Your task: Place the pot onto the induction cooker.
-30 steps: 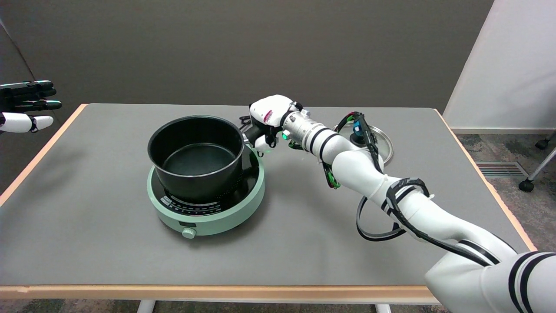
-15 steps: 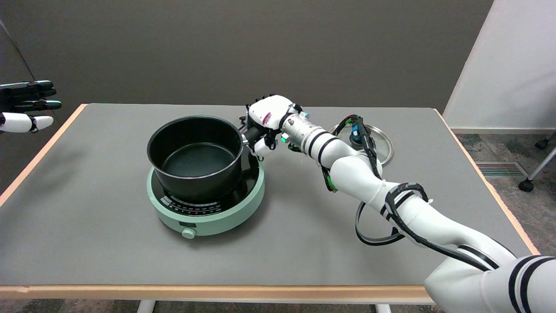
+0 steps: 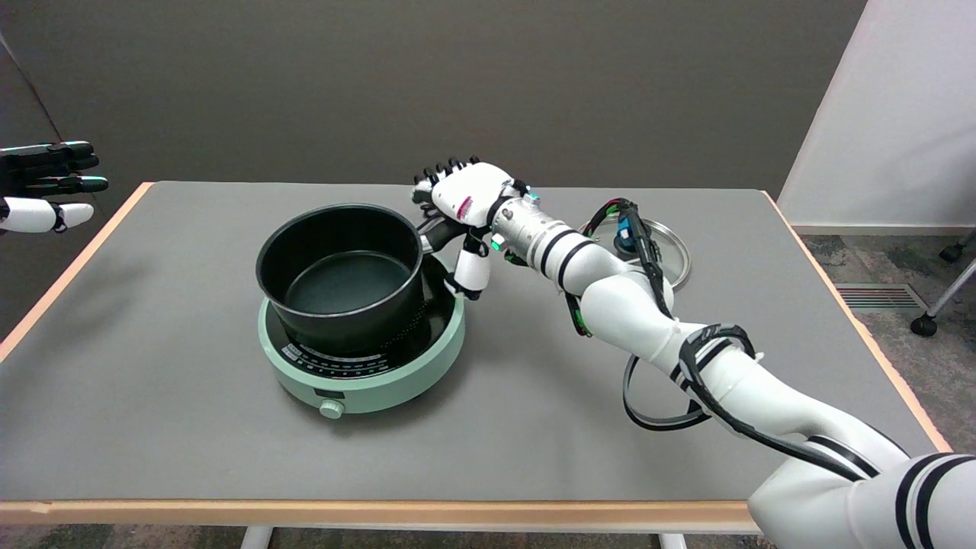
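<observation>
A grey surface (image 3: pixel 191 427) with a pale wooden edge was seen from above and across, set against a dark wall. Left of its middle sat a round, mint-green induction cooker (image 3: pixel 362 377) with a black glass top and a small knob at its front. A black pot (image 3: pixel 341 276) stood upright on the cooker's top, set toward the left and far part of the plate, so that a strip of black glass was left bare on the right. The pot was uncovered and nothing was seen inside it.

The white right arm was stretched in from the lower right, with black cables looped along it. Its right hand (image 3: pixel 461 217) was held at the pot's right side, where a short dark handle (image 3: pixel 436 235) stuck out from the rim. The fingers (image 3: pixel 442 171) were raised and spread above the handle, and the thumb (image 3: pixel 471 273) was pointed down beside it, apart from the others. The hand was thus opened around the handle; whether any part was touching it could not be told.

Behind the arm, a round glass lid (image 3: pixel 671 248) with a metal rim was lying flat on the surface, partly hidden.
</observation>
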Controlling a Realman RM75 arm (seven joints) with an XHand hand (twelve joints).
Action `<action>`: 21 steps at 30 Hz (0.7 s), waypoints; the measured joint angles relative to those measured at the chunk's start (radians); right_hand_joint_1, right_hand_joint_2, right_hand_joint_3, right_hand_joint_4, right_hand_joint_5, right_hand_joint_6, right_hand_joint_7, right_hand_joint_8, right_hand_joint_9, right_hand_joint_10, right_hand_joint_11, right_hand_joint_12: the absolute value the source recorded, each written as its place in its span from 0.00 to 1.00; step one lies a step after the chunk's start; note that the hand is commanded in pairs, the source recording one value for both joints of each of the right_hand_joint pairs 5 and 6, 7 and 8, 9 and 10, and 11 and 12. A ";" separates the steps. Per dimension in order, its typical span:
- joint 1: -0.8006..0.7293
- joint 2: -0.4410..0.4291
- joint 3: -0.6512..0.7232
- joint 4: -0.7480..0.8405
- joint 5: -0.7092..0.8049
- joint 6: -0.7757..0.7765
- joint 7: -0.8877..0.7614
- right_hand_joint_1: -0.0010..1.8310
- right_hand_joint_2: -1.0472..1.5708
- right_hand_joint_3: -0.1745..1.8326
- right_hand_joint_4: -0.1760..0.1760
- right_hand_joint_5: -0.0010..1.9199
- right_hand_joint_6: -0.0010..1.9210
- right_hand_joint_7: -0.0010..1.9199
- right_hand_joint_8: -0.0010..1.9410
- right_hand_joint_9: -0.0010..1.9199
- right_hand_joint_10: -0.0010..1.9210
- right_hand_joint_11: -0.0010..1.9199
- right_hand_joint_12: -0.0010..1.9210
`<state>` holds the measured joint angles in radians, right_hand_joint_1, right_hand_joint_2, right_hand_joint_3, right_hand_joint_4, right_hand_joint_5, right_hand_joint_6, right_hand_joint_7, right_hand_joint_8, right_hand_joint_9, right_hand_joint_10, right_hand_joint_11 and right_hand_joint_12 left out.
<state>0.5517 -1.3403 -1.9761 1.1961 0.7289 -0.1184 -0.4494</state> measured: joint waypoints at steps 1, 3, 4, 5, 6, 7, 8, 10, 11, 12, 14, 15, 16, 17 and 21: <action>-0.001 0.001 0.000 0.005 -0.004 -0.003 0.000 0.56 0.25 0.82 0.54 0.07 0.07 0.07 0.07 0.07 0.07 0.07 0.07; -0.002 0.002 0.001 0.013 -0.011 -0.008 0.000 0.57 0.23 0.74 0.52 0.06 0.06 0.06 0.06 0.06 0.06 0.06 0.06; -0.002 0.003 0.001 0.019 -0.015 -0.011 0.000 0.57 0.23 0.70 0.51 0.05 0.05 0.05 0.05 0.05 0.05 0.05 0.05; -0.003 0.004 0.001 0.025 -0.019 -0.013 0.000 0.58 0.23 0.68 0.51 0.05 0.05 0.05 0.05 0.05 0.05 0.05 0.05; -0.004 0.005 0.002 0.030 -0.022 -0.016 0.000 0.58 0.22 0.68 0.51 0.04 0.04 0.04 0.04 0.04 0.04 0.04 0.04; -0.004 0.006 0.002 0.034 -0.024 -0.018 0.000 0.58 0.22 0.67 0.50 0.04 0.04 0.04 0.04 0.04 0.04 0.04 0.04; -0.005 0.007 0.002 0.040 -0.027 -0.021 0.000 0.58 0.22 0.66 0.48 0.04 0.04 0.04 0.04 0.04 0.04 0.04 0.04; -0.005 0.009 0.002 0.050 -0.032 -0.026 0.000 0.59 0.22 0.65 0.47 0.03 0.03 0.03 0.03 0.03 0.03 0.03 0.03; -0.006 0.010 0.003 0.057 -0.035 -0.029 0.000 0.59 0.21 0.64 0.48 0.03 0.03 0.03 0.03 0.03 0.03 0.03 0.03; -0.006 0.011 0.003 0.064 -0.037 -0.032 0.000 0.59 0.21 0.63 0.48 0.03 0.03 0.03 0.03 0.03 0.03 0.03 0.03; -0.006 0.014 0.004 0.077 -0.040 -0.037 0.000 0.59 0.20 0.63 0.49 0.03 0.03 0.03 0.03 0.03 0.03 0.03 0.03; -0.006 0.016 0.005 0.083 -0.042 -0.039 0.000 0.59 0.19 0.62 0.49 0.03 0.03 0.03 0.03 0.03 0.03 0.03 0.03; -0.006 0.017 0.006 0.090 -0.043 -0.042 0.000 0.60 0.18 0.62 0.50 0.03 0.03 0.03 0.03 0.03 0.03 0.03 0.03; -0.006 0.019 0.008 0.096 -0.044 -0.045 0.000 0.60 0.18 0.62 0.51 0.03 0.03 0.03 0.03 0.03 0.03 0.03 0.03; -0.006 0.026 0.017 0.125 -0.049 -0.060 0.000 0.60 0.17 0.61 0.53 0.02 0.02 0.02 0.02 0.02 0.02 0.02 0.02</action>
<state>0.5455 -1.3143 -1.9588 1.3212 0.6796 -0.1783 -0.4492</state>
